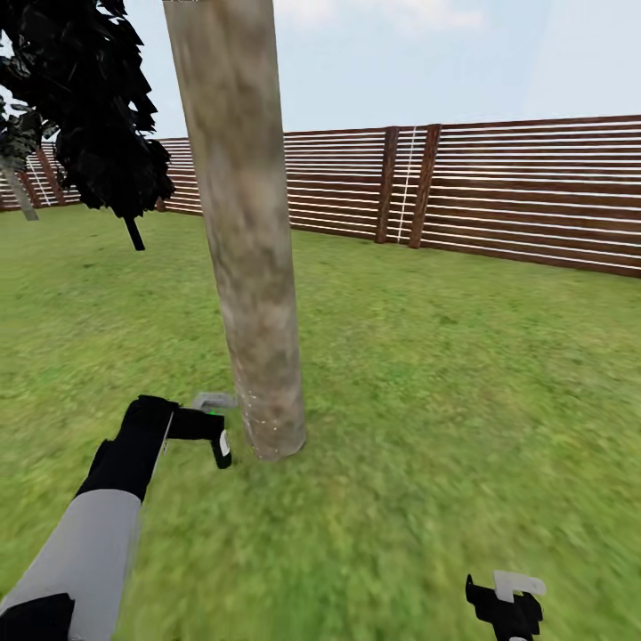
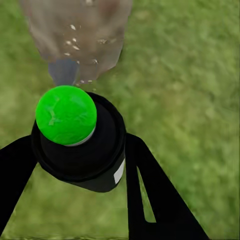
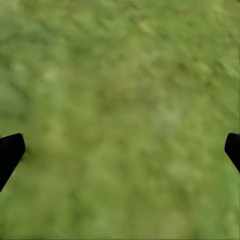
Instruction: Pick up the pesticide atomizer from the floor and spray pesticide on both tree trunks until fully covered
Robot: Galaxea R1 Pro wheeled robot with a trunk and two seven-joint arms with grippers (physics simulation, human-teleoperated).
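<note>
A thick, mottled grey-tan tree trunk rises from the lawn just ahead, leaning slightly. My left gripper is beside its base, shut on the pesticide atomizer, a black bottle with a white label. In the left wrist view the atomizer shows a bright green cap between my two black fingers. It points at the foot of the trunk, where small white specks dot the bark. My right gripper hangs low over the grass, and its fingertips stand far apart with nothing between them.
A brown slatted fence closes the lawn at the back. A dark, narrow-stemmed tree stands at the back left, with a pale leaning trunk further left by the fence. Open grass stretches to the right of the trunk.
</note>
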